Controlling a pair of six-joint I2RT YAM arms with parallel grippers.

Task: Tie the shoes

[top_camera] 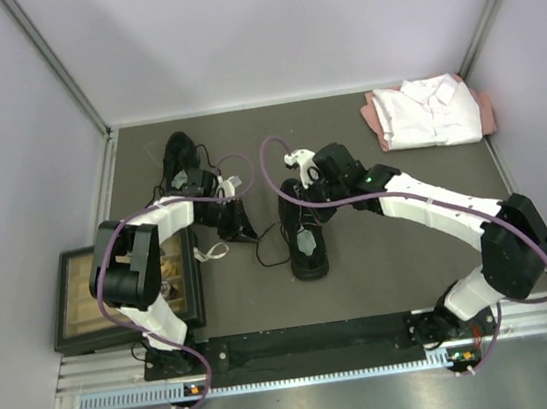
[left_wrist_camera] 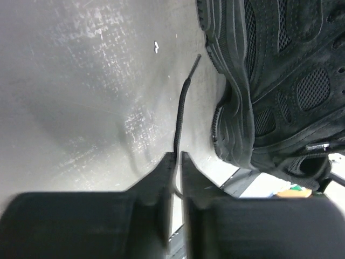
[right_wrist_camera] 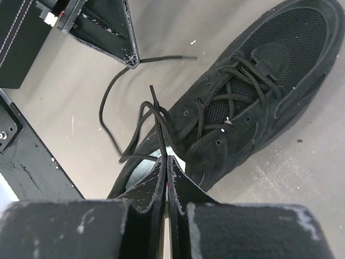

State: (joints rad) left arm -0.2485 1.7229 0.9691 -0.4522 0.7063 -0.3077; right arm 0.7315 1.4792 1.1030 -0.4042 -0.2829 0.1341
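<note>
Left of the folded shirt [top_camera: 428,112] on the surface [top_camera: 393,269], the right end effector [right_wrist_camera: 164,159] is clamping a lace [right_wrist_camera: 156,116] of the nearer shoe [top_camera: 309,245] while the left end effector [left_wrist_camera: 177,157], barely parted around a loose lace end [left_wrist_camera: 182,102], grip unclear, is risking letting it slip.

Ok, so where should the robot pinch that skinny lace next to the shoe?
Just behind its stiff tip, on the straight stretch. There the lace runs over bare table, clear of the sole of the shoe. It's probably best to come down from above on the open table side, one finger each side of the cord. The left fingers hold it farther back.
</note>
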